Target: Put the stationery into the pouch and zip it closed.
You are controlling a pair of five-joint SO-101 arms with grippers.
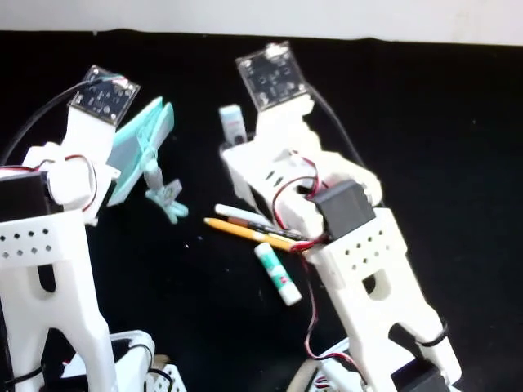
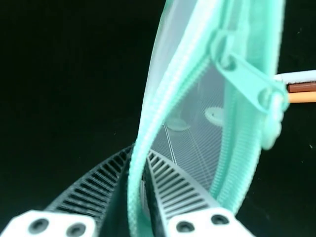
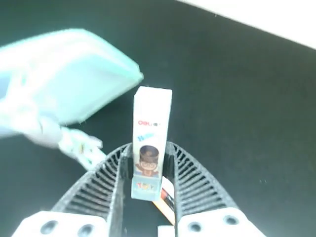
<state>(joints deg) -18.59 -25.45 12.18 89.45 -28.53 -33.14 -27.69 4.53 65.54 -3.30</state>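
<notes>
Well, the mint pouch [image 1: 135,155] is held tilted with its zip open, and the left gripper [image 2: 140,155] is clamped on its rim (what is inside I cannot tell). Pencils [image 1: 245,229] lie at four o'clock from it, with a glue stick [image 1: 278,273] at their five o'clock. The right gripper [image 3: 146,148] pinches a small box [image 3: 152,123] upright.

Pouch [image 3: 64,74] blurred, pencils [image 2: 301,89] cut off at edge, their ends hidden behind right arm [image 1: 359,245]
</notes>
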